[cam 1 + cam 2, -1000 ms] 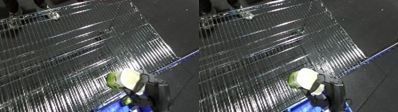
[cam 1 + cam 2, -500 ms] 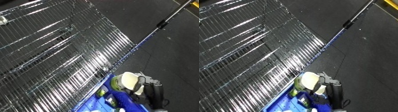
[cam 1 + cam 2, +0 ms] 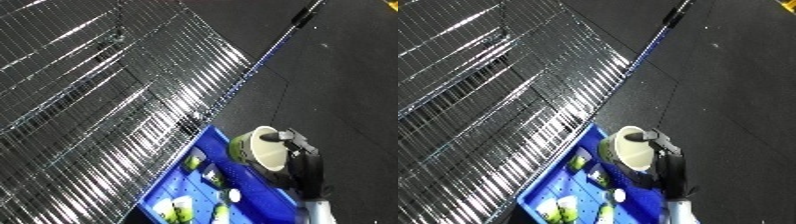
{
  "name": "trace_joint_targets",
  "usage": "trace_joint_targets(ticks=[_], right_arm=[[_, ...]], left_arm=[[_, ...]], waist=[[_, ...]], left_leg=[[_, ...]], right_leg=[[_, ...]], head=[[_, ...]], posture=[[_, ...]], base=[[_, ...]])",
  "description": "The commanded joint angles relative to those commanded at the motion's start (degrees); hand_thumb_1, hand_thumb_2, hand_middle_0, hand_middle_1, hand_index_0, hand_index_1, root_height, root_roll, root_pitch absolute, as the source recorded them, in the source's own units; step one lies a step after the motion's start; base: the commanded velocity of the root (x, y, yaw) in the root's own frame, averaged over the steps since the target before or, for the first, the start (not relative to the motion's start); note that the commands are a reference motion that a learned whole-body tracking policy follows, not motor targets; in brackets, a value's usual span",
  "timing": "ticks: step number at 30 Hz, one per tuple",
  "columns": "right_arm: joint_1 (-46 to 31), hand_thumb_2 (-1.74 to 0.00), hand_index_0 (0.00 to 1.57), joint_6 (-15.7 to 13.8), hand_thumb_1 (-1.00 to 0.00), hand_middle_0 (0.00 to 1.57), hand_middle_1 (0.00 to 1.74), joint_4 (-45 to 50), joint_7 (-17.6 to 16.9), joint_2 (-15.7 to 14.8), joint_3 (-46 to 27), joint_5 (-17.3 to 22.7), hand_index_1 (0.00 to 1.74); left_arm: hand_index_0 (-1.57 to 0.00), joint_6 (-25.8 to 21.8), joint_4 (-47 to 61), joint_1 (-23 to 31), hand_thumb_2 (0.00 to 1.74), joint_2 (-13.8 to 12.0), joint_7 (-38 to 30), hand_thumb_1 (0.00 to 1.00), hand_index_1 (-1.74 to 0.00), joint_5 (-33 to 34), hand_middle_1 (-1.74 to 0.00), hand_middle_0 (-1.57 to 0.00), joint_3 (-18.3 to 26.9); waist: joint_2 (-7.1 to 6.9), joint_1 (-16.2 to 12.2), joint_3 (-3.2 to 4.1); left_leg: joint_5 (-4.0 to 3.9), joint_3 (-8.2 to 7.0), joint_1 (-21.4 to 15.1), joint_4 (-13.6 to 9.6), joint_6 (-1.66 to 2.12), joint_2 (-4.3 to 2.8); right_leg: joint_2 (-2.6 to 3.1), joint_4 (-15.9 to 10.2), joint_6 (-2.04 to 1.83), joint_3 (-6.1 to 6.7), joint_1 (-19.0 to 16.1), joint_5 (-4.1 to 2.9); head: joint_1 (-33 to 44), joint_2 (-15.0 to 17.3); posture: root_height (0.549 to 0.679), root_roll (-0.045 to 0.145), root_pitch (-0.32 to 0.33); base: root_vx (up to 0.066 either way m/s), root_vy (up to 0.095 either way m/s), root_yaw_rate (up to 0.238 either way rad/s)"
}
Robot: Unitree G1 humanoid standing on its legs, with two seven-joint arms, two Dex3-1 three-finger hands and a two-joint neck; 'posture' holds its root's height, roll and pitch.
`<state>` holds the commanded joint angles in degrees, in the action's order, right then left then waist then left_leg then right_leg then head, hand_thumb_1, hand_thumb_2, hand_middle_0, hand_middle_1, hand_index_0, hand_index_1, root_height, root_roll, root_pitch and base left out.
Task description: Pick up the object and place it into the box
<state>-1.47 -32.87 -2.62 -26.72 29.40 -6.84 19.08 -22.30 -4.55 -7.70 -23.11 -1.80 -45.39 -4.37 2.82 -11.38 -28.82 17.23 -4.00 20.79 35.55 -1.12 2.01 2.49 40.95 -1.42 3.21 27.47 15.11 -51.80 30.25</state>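
Across the left and centre of the view stretches a large wire cart (image 3: pixel 107 100), its thin metal bars forming a shiny silver grid that catches streaks of light. Its long straight edge runs diagonally from the lower middle up toward the top right, ending in a dark handle (image 3: pixel 302 17).

Below the cart, at the bottom centre, sits a bright blue plastic bin (image 3: pixel 200 150) with straight walls and a floor dotted with small holes. Several small items (image 3: pixel 578 162) in green, white and yellow lie scattered inside it; they are too small to identify.

Just right of the bin's upper corner, the right hand (image 3: pixel 298 155) reaches in from the lower edge. It is black, on a white and silver forearm (image 3: pixel 318 212). Its fingers curl around a round cup (image 3: pixel 262 150), green on the outside and pale cream within, with its open mouth turned toward the camera. The cup hangs over the bin's far right corner, above the rim and not resting inside.

To the right lies a dark floor (image 3: pixel 355 90) with a fine, grainy texture, speckled with tiny pale flecks. The left hand does not show in either view.
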Motion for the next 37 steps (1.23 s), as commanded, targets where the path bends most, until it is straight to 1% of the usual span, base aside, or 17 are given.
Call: trace_joint_targets(ticks=[2, 6, 9, 12, 14, 16, 17, 18, 19, 20, 21, 22, 25, 27, 29, 32, 37], right_arm=[[0.14, 0.00, 0.00, 0.21, 0.00, 0.00, 0.00, -0.13, 0.26, -0.04, 0.39, 0.16, 0.00], [-0.10, 0.00, 0.00, 1.41, 0.00, 0.00, 0.00, -0.13, 1.45, -0.25, 0.93, 1.33, 0.00], [-0.78, 0.00, 0.00, 3.45, 0.00, 0.00, 0.00, 0.00, 4.07, -0.28, 1.45, 3.28, 0.00], [-1.38, 0.00, 0.00, 5.11, 0.00, 0.00, 0.00, 0.36, 7.10, 0.02, 2.06, 4.43, 0.00], [-1.41, 0.00, 0.00, 5.59, 0.00, 0.00, 0.00, 0.81, 8.67, 0.35, 2.50, 4.59, 0.00], [-1.19, 0.00, 0.00, 5.66, 0.00, 0.00, 0.00, 1.38, 10.11, 0.70, 3.00, 4.64, 0.00], [-1.19, 0.00, 0.00, 5.66, 0.00, 0.00, 0.00, 1.38, 10.11, 0.70, 3.00, 4.64, 0.00], [-0.57, 0.00, 0.00, 5.86, 0.00, 0.00, 0.00, 2.04, 11.46, 1.14, 3.63, 4.45, 0.00], [-0.57, 0.00, 0.00, 5.86, 0.00, 0.00, 0.00, 2.04, 11.46, 1.14, 3.63, 4.45, 0.00], [0.56, 0.00, 0.00, 6.36, 0.00, 0.00, 0.00, 2.79, 12.34, 1.62, 4.45, 3.88, 0.00], [0.56, 0.00, 0.00, 6.36, 0.00, 0.00, 0.00, 2.79, 12.34, 1.62, 4.45, 3.88, 0.00], [2.35, 0.00, 0.00, 7.21, 0.00, 0.00, 0.00, 3.65, 12.65, 2.18, 5.49, 3.00, 0.00], [5.02, 0.00, 0.00, 8.58, 0.00, 0.00, 0.00, 4.80, 13.09, 2.70, 7.10, 1.49, 0.00], [6.18, 0.00, 0.00, 9.29, 0.00, 0.00, 0.00, 5.50, 13.75, 2.67, 8.01, 0.77, 0.00], [7.08, 0.00, 0.00, 9.98, 0.00, 0.00, 0.00, 6.22, 14.76, 2.45, 8.82, 0.35, 0.00], [8.30, 0.00, 0.00, 11.07, 0.00, 0.00, 0.00, 7.20, 16.45, 2.09, 10.16, -0.20, 0.00], [9.97, 0.00, 0.00, 11.97, 0.00, 0.00, 0.00, 7.38, 17.94, 0.89, 12.53, -1.36, 0.00]], left_arm=[[-1.57, 0.13, -0.15, -0.12, 1.74, 0.06, 0.01, 1.00, -1.74, 0.04, -1.74, -1.57, -0.17], [-1.57, 0.37, -0.44, 0.04, 1.74, 0.15, 0.26, 1.00, -1.74, 0.00, -1.74, -1.57, -0.31], [-1.57, 0.59, -0.69, 0.29, 1.74, 0.03, 0.81, 1.00, -1.74, -0.26, -1.74, -1.57, -0.22], [-1.57, 0.95, -0.83, 0.45, 1.74, -0.15, 1.39, 1.00, -1.74, -0.56, -1.74, -1.57, -0.27], [-1.57, 1.24, -0.94, 0.50, 1.74, -0.23, 1.70, 1.00, -1.74, -0.60, -1.74, -1.57, -0.57], [-1.57, 1.55, -1.15, 0.55, 1.74, -0.23, 2.13, 1.00, -1.74, -0.60, -1.74, -1.57, -1.06], [-1.57, 1.55, -1.15, 0.55, 1.74, -0.23, 2.13, 1.00, -1.74, -0.60, -1.74, -1.57, -1.06], [-1.57, 1.91, -1.42, 0.61, 1.74, -0.18, 2.65, 1.00, -1.74, -0.65, -1.74, -1.57, -1.63], [-1.57, 1.91, -1.42, 0.61, 1.74, -0.18, 2.65, 1.00, -1.74, -0.65, -1.74, -1.57, -1.63], [-1.57, 2.29, -1.52, 0.48, 1.74, -0.19, 2.83, 1.00, -1.74, -0.68, -1.74, -1.57, -2.33], [-1.57, 2.29, -1.52, 0.48, 1.74, -0.19, 2.83, 1.00, -1.74, -0.68, -1.74, -1.57, -2.33], [-1.57, 2.70, -1.49, 0.11, 1.74, -0.21, 2.66, 1.00, -1.74, -0.58, -1.74, -1.57, -3.16], [-1.57, 3.40, -1.65, -0.44, 1.74, -0.12, 2.30, 1.00, -1.74, -0.34, -1.74, -1.57, -4.23], [-1.57, 3.91, -1.83, -0.53, 1.74, -0.06, 2.45, 1.00, -1.74, -0.09, -1.74, -1.57, -4.58], [-1.57, 4.51, -1.88, -0.55, 1.74, -0.13, 2.88, 1.00, -1.74, 0.06, -1.74, -1.57, -4.75], [-1.57, 5.44, -1.97, -0.67, 1.74, -0.28, 3.61, 1.00, -1.74, 0.15, -1.74, -1.57, -4.90], [-1.57, 6.53, -2.29, -0.86, 1.74, -0.42, 4.73, 1.00, -1.74, 0.57, -1.74, -1.57, -5.26]], waist=[[-0.02, 0.05, 0.00], [-0.15, 0.15, 0.12], [-0.38, 0.28, 0.31], [-0.70, 0.49, 0.51], [-0.94, 0.78, 0.60], [-1.11, 1.27, 0.63], [-1.11, 1.27, 0.63], [-1.16, 1.89, 0.66], [-1.16, 1.89, 0.66], [-1.13, 2.50, 0.72], [-1.13, 2.50, 0.72], [-1.00, 3.13, 0.79], [-0.75, 4.07, 0.86], [-0.70, 4.65, 0.95], [-0.74, 5.24, 1.11], [-0.93, 6.10, 1.33], [-1.47, 7.49, 1.26]], left_leg=[[-0.03, 0.11, 0.00, 0.06, 0.05, -0.01], [0.06, 0.35, -0.01, 0.52, 0.17, -0.04], [0.18, 0.54, -0.19, 0.90, 0.23, -0.12], [0.17, 0.78, -0.34, 1.27, 0.28, -0.17], [0.09, 1.01, -0.34, 1.60, 0.31, -0.16], [-0.07, 1.36, -0.25, 2.02, 0.41, 0.00], [-0.07, 1.36, -0.25, 2.02, 0.41, 0.00], [-0.14, 1.80, -0.16, 2.44, 0.55, 0.29], [-0.14, 1.80, -0.16, 2.44, 0.55, 0.29], [0.00, 2.24, -0.07, 2.74, 0.58, 0.64], [0.00, 2.24, -0.07, 2.74, 0.58, 0.64], [0.09, 2.61, 0.13, 3.01, 0.58, 0.91], [-0.24, 3.16, 0.63, 3.73, 0.72, 1.22], [-0.40, 3.50, 0.90, 4.42, 0.79, 1.37], [-0.37, 3.81, 1.12, 5.02, 0.80, 1.51], [-0.49, 4.17, 1.51, 5.70, 0.85, 1.68], [-0.96, 4.78, 2.71, 7.46, 1.08, 1.84]], right_leg=[[-0.04, 0.11, 0.05, -0.06, -0.03, 0.07], [-0.11, 0.48, 0.20, -0.22, -0.21, 0.32], [-0.16, 0.98, 0.31, -0.38, -0.56, 0.71], [-0.21, 1.42, 0.40, -0.53, -0.95, 1.03], [-0.22, 1.68, 0.48, -0.67, -1.23, 1.22], [-0.31, 1.88, 0.56, -0.86, -1.61, 1.39], [-0.31, 1.88, 0.56, -0.86, -1.61, 1.39], [-0.55, 1.95, 0.60, -1.07, -1.96, 1.45], [-0.55, 1.95, 0.60, -1.07, -1.96, 1.45], [-0.77, 1.91, 0.62, -1.22, -2.11, 1.42], [-0.77, 1.91, 0.62, -1.22, -2.11, 1.42], [-0.93, 1.99, 0.70, -1.43, -2.11, 1.49], [-1.12, 2.50, 0.91, -1.80, -2.15, 1.82], [-1.27, 2.95, 1.02, -2.04, -2.25, 2.07], [-1.47, 3.32, 1.06, -2.30, -2.32, 2.29], [-1.75, 3.76, 1.06, -2.77, -2.36, 2.51], [-2.02, 4.96, 0.98, -3.58, -2.16, 2.77]], head=[[0.13, 0.12], [0.66, 1.15], [1.28, 2.25], [2.67, 3.35], [4.83, 3.63], [7.75, 3.88], [7.75, 3.88], [11.20, 3.82], [11.20, 3.82], [13.49, 3.96], [13.49, 3.96], [16.87, 4.72], [22.29, 6.22], [25.97, 7.05], [29.04, 8.00], [32.56, 8.94], [35.66, 10.21]], posture=[[0.646, 0.083, 0.072], [0.646, 0.085, 0.068], [0.645, 0.086, 0.063], [0.645, 0.087, 0.057], [0.645, 0.088, 0.052], [0.644, 0.089, 0.046], [0.644, 0.089, 0.046], [0.645, 0.091, 0.040], [0.645, 0.091, 0.040], [0.645, 0.093, 0.036], [0.645, 0.093, 0.036], [0.644, 0.095, 0.033], [0.643, 0.097, 0.025], [0.642, 0.098, 0.019], [0.641, 0.099, 0.014], [0.640, 0.099, 0.009], [0.638, 0.098, -0.003]], base=[[0.026, -0.012, 0.015], [0.040, -0.015, 0.003], [0.065, -0.021, 0.012], [0.067, -0.027, 0.046], [0.068, -0.038, 0.087], [0.073, -0.048, 0.128], [0.077, -0.053, 0.138], [0.068, -0.052, 0.152], [0.068, -0.052, 0.152], [0.051, -0.045, 0.134], [0.051, -0.045, 0.134], [0.040, -0.027, 0.120], [0.055, -0.027, 0.117], [0.064, -0.042, 0.111], [0.054, -0.055, 0.129], [0.045, -0.056, 0.129], [0.032, -0.060, 0.126]])
